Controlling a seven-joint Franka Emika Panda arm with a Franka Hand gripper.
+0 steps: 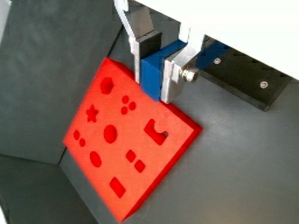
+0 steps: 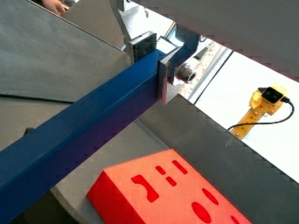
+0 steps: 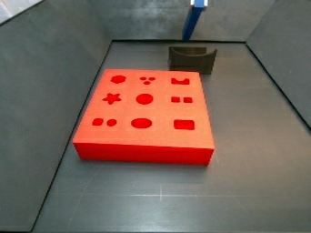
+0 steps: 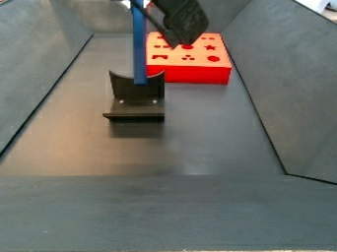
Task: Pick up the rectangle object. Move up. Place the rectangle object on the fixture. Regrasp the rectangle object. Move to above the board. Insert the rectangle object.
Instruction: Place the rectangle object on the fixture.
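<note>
The rectangle object (image 2: 93,114) is a slim, long bar of plain matte blue with square edges. In a side view (image 4: 136,39) it hangs upright, its lower end down at the curved notch of the fixture (image 4: 134,96); whether it touches the notch cannot be told.

The hand (image 2: 163,66) is clamped on the bar near its upper end, the flat silver fingers (image 1: 138,54) pressing either side of the blue in both wrist views. In a side view the hand's camera is a dark bulk set at a tilt high over the tabletop, just right of the bar.

The fixture is a small dark grey block, dull in finish, with an upright back and a flat base plate. In a side view (image 3: 192,58) it stands at the far end of the enclosure, just beyond the board (image 3: 145,114), with only a short piece of the blue bar (image 3: 198,5) showing above it at the frame's edge.

The board is a thick, flat, bright red-orange slab with a smooth matte top cut with a star, circles, ovals, squares and rectangles. It lies flat on the dark grey tabletop (image 3: 158,196), which is smooth and ringed by sloping grey walls.
</note>
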